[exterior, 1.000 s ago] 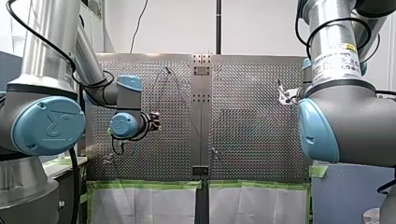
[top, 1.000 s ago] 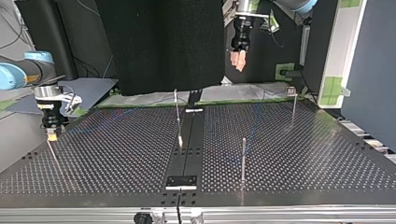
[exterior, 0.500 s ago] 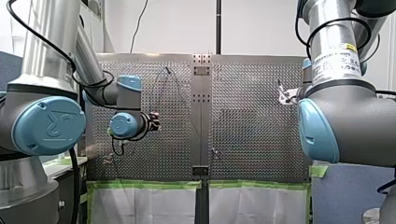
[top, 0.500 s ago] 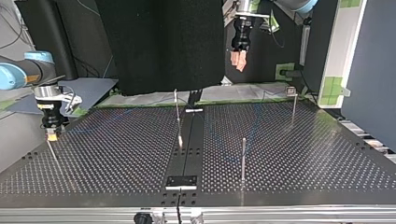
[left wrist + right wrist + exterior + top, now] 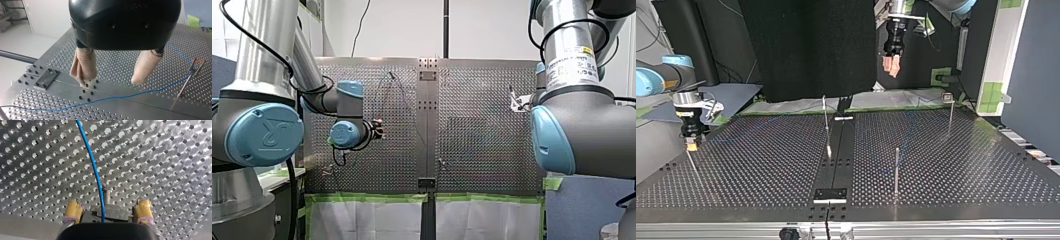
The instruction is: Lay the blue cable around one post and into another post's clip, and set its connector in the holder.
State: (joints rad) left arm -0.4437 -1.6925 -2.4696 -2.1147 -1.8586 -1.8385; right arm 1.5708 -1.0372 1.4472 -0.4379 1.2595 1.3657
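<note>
Your right hand's spread around the grey metal clip with the thin blue cable in it, 9 o'clock in the top view. Left hand's released too.

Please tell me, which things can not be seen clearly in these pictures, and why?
- End of the thin blue cable: right wrist view, it runs under my right gripper's black body.
- Cable's path: top view, too thin and faint on the perforated metal table.
- My right gripper: front view, hidden behind my right arm's grey and blue elbow.
- My left gripper: front view, too small to read its jaws.
</note>
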